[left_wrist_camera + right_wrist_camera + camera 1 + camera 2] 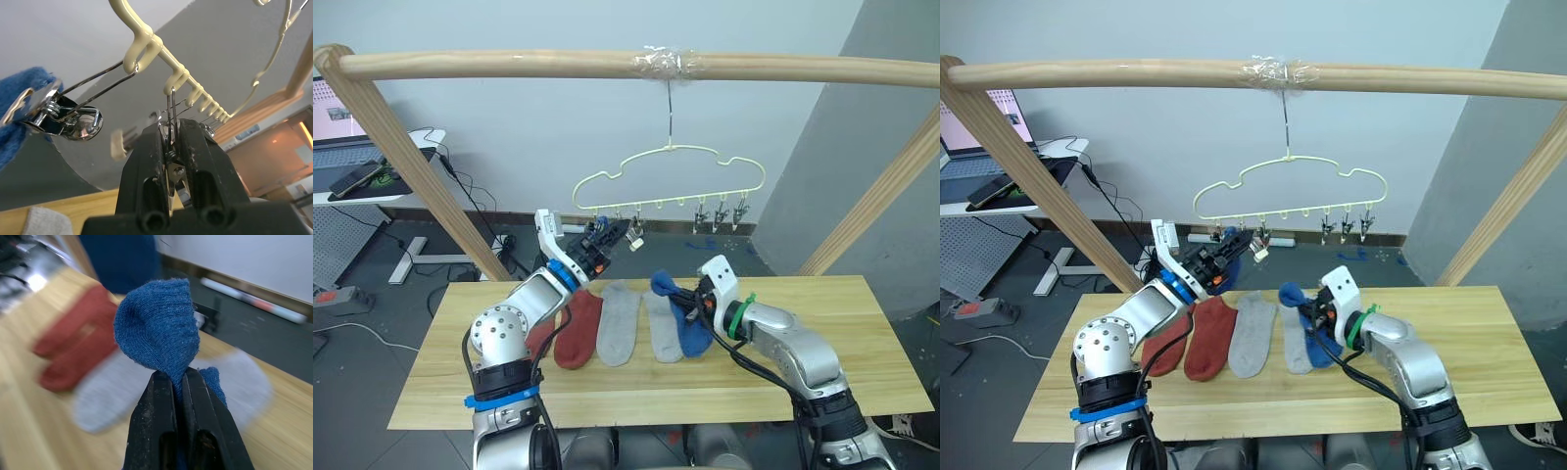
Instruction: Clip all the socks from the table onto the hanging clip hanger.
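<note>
i see my left gripper [171,161] squeezing a clip [172,128] on the hanger [668,174], my right gripper [178,387] pinching a blue sock [159,335] just above the table [862,338], and four socks [619,323] lying flat.

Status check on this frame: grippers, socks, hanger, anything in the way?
Left gripper shut on a hanger clip. Right gripper shut on blue sock, lifted off table. One blue sock already clipped. Nothing in the way.

I see two rust-red socks [570,331] and two grey socks [620,321] flat on the table [862,333]. One blue sock [680,311] is lifted at its cuff. The clip hanger [671,186] hangs above.
</note>
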{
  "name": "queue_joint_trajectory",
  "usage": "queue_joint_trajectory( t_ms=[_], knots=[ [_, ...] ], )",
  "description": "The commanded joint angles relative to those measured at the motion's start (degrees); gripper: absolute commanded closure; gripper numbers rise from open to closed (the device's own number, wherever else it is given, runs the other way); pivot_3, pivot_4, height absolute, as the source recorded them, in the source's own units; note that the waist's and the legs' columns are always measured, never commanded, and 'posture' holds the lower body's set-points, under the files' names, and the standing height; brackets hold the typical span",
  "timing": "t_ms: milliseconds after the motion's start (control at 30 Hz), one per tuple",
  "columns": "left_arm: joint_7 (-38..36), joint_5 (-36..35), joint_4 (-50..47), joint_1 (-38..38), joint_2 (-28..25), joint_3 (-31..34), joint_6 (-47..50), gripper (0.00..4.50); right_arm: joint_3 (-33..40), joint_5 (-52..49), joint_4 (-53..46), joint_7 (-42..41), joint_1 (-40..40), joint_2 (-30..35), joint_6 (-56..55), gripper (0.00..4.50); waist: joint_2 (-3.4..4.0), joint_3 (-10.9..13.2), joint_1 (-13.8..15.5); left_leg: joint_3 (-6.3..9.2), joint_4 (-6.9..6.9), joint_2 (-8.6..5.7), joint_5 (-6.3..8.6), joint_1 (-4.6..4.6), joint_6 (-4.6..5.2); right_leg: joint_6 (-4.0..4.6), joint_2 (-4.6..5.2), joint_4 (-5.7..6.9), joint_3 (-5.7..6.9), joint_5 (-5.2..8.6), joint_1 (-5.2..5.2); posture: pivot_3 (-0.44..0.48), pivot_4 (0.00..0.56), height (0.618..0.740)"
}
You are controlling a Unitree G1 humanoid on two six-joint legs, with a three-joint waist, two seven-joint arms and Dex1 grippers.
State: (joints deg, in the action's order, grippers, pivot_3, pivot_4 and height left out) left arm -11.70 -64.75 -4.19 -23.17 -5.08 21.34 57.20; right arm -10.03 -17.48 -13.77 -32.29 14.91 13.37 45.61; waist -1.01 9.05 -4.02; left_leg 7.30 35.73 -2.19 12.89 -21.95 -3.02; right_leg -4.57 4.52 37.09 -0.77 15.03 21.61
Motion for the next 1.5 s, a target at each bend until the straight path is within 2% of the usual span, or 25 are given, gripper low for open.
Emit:
queue_joint_trajectory(
  t_ms=[33, 167, 267, 567, 1200, 1367, 1500],
  knots=[
    [0.4, -2.0, -2.0, -0.3, -0.6, -0.6, 0.2, 4.34, 2.4, -3.4, -3.9, 1.8, 3.0, -1.6, 3.6, 4.48, 0.00, 0.0, 0.3, 0.00, 0.00, 0.00, 0.00, 0.00, 0.00, 0.01, 0.00, 0.00, 0.00, -0.01, 0.00, -0.086, 0.120, 0.740],
    [0.4, -2.3, -2.0, -0.2, -1.0, -1.0, -0.2, 4.34, 4.1, -5.6, -5.0, 3.1, 5.3, -2.9, 5.9, 4.48, 0.00, 0.0, 0.8, -0.03, -0.01, 0.00, 0.00, -0.04, 0.00, 0.03, 0.00, -0.01, -0.01, -0.01, 0.07, -0.083, 0.119, 0.740],
    [0.3, -2.5, -1.9, -0.2, -1.4, -0.9, -0.4, 4.34, 4.6, -7.4, -6.5, 2.9, 5.5, -2.4, 7.8, 4.48, 0.00, 0.0, 0.8, -0.04, -0.02, 0.00, 0.00, -0.13, 0.00, 0.28, 0.00, -0.04, -0.02, -0.15, 0.15, -0.081, 0.122, 0.740],
    [0.3, -3.8, -2.0, -0.1, -1.7, -1.2, -0.8, 4.34, 4.9, -11.3, -9.1, 1.8, 4.6, 0.3, 10.0, 4.48, 0.00, 0.0, 0.8, -0.09, -0.03, 0.00, 0.00, -0.21, 0.00, 0.27, 0.00, -0.05, -0.05, -0.15, 0.24, -0.080, 0.123, 0.740],
    [-0.6, -3.3, -2.7, 0.1, -2.0, -2.9, -2.1, 4.34, 6.0, -14.4, -6.9, 4.9, 8.7, -2.1, 10.3, 4.48, 0.00, 0.0, 0.8, -0.08, 0.01, 0.00, 0.00, -0.69, -0.01, 0.31, 0.00, -0.03, -0.04, -0.18, 0.65, -0.083, 0.120, 0.740],
    [-2.8, -1.1, -3.5, 0.5, -3.1, -4.8, -4.1, 4.34, 4.8, -13.2, -5.1, 5.1, 9.5, -2.4, 9.1, 4.48, 0.01, 0.0, 0.8, -0.08, 0.01, 0.00, 0.00, -0.69, -0.01, 0.31, -0.01, -0.02, -0.03, -0.18, 0.65, -0.081, 0.118, 0.740],
    [-3.3, -2.2, -4.0, 0.7, -3.6, -4.5, -4.3, 3.09, 2.8, -10.9, -3.7, 5.2, 9.6, -1.6, 7.4, 4.50, 0.01, 0.0, 0.8, -0.09, 0.01, 0.00, 0.00, -0.70, -0.01, 0.31, -0.01, -0.03, -0.03, -0.18, 0.66, -0.079, 0.116, 0.740]
  ],
)
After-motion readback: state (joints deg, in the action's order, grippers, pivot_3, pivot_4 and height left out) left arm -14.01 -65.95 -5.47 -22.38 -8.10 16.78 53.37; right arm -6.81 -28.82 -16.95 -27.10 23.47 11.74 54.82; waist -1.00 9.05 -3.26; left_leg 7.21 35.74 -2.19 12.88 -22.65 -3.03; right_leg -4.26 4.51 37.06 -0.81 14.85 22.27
